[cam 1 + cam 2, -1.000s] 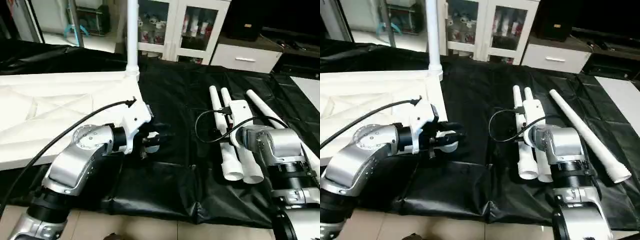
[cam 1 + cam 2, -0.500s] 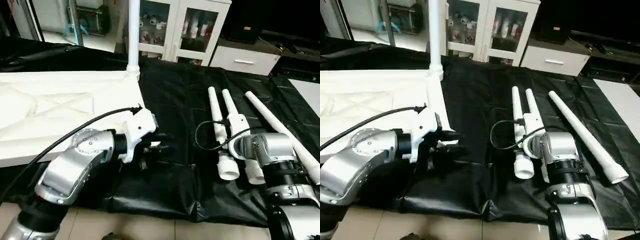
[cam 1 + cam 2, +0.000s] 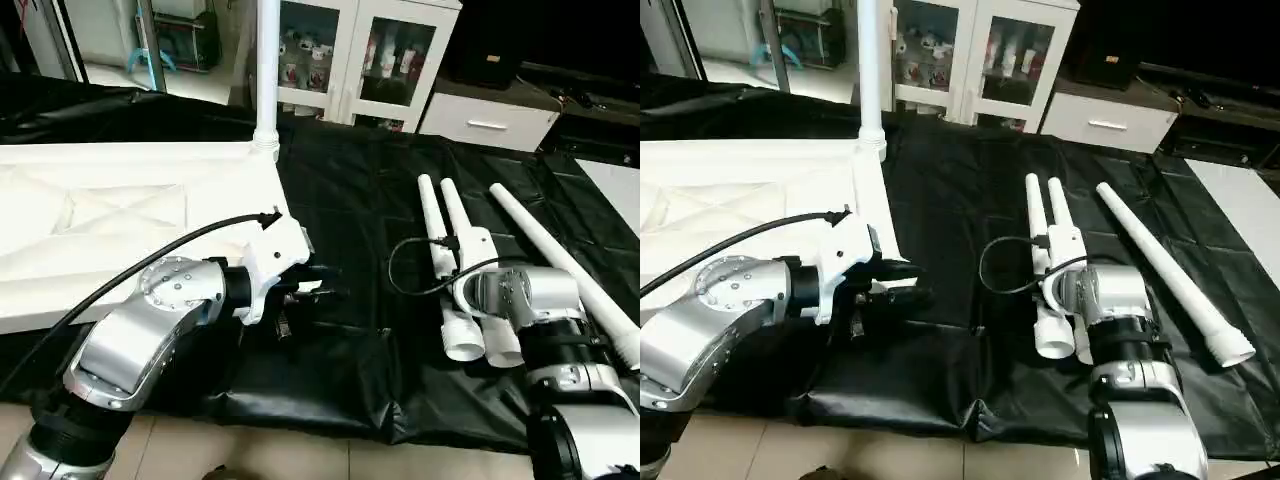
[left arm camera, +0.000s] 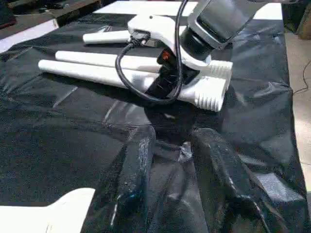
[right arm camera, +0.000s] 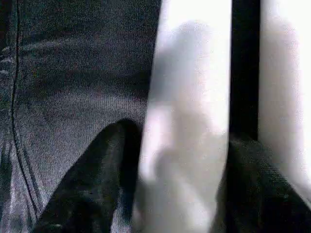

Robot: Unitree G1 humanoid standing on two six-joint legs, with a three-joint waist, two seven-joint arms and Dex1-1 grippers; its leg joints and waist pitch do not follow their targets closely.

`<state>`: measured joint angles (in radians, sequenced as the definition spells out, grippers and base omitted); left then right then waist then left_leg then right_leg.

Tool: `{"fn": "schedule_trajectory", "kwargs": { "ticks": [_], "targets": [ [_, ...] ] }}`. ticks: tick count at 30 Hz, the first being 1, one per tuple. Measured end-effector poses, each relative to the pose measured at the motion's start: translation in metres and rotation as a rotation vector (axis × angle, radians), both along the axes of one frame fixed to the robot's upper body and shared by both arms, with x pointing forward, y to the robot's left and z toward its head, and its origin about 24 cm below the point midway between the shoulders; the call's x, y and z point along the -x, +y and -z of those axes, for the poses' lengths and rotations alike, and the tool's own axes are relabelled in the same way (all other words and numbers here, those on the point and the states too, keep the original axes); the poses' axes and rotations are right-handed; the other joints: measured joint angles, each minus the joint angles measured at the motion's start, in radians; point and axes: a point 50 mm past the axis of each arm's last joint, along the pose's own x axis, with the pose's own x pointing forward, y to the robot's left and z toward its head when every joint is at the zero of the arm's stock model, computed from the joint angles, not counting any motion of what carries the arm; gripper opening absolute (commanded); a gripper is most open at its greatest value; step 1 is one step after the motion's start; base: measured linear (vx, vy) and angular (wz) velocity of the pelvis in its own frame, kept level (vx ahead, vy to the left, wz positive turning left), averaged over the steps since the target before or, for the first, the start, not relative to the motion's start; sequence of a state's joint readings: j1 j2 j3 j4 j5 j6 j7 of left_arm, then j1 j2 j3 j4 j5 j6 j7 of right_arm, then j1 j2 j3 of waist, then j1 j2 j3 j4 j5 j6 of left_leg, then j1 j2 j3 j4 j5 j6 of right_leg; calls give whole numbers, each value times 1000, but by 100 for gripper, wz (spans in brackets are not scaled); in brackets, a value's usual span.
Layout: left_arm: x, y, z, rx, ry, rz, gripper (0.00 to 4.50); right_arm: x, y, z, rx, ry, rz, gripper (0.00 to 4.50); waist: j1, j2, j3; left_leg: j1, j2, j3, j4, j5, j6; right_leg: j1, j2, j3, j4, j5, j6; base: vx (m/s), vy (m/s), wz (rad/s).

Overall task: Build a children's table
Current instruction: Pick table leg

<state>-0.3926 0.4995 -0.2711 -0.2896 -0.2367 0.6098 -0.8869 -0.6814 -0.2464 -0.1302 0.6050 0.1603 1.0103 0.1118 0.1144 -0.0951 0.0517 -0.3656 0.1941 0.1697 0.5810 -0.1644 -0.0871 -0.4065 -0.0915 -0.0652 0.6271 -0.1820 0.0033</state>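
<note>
The children's table is in parts on a black sheet point(image 3: 350, 190): the tabletop point(image 3: 100, 215) lies at the left with one leg point(image 3: 266, 70) upright in its far corner socket, three loose legs at the right. Over the last second the right end effector point(image 4: 167, 80) has narrowed astride one of the paired legs point(image 3: 1040, 250), fingers point(image 5: 92, 179) either side, apparently starting a pickup. The left end effector point(image 4: 172, 184) hovers part-open, empty, beside the tabletop's near right edge. Bare sheet between them leaves swinging room; the third leg point(image 3: 560, 265) lies further right.

The upright leg point(image 3: 266, 70) runs off the top edge above the tabletop point(image 3: 120, 215), which is cut off at the left; the right forearm point(image 3: 520, 295) hides two lying legs' middles.
</note>
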Motion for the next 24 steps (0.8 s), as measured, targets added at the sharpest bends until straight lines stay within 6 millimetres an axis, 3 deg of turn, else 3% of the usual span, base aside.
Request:
{"fn": "schedule_trajectory", "kwargs": {
  "ticks": [8,15,19,24],
  "targets": [
    [-3,0,-2,2,-20,-12,152,-1,0,0,-8,-12,11,192,0,2,0,0,0,-1,0,0,0,0,0,0,0,0,0,0,0,0],
    [-22,4,-2,67,-51,-173,152,-4,7,-5,-30,-82,7,182,-1,4,2,-1,0,-1,3,0,0,0,0,0,1,1,0,0,0,0],
    [-48,5,-28,235,-88,-359,186,-11,26,-30,-102,-271,-83,181,0,7,4,-2,0,-2,4,0,0,-1,0,0,1,2,0,0,0,0],
    [-61,3,-44,448,-6,-432,225,-12,51,-63,-64,-524,-284,181,1,7,3,-3,0,-2,3,-1,1,-1,0,0,-1,4,-4,0,0,0]
  ]
}}
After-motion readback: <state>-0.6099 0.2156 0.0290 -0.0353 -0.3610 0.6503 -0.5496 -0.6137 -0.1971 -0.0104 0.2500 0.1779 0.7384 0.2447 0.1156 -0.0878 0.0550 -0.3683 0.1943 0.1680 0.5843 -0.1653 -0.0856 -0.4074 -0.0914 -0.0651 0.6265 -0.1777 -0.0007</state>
